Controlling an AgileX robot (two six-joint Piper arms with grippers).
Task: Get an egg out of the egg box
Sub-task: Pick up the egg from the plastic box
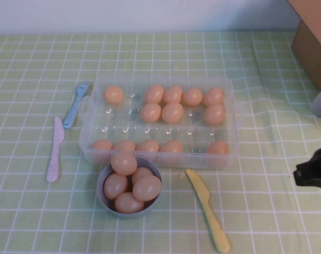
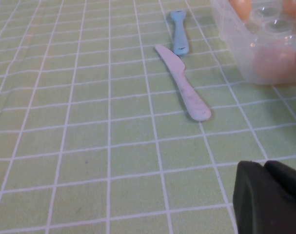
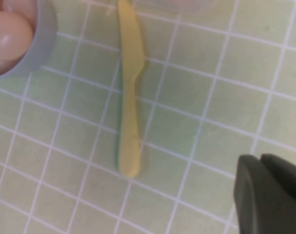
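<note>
The left claw (image 2: 269,197) sits low at the near left and the right claw (image 1: 313,169) at the right edge, both together, empty. For the egg (image 1: 172,112) mid egg box (image 1: 91,140), descend vertically, clearing neighbours.

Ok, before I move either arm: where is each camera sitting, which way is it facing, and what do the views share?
High view: raised on the robot's side, angled down at the egg box and bowl; right gripper at the right edge.
Left wrist view: low over the cloth, facing the lilac knife, blue fork and a box corner; left gripper at the corner.
Right wrist view: looking down on the yellow knife and bowl rim; right gripper in the corner.
Shared: high and right wrist views both show the yellow knife.
</note>
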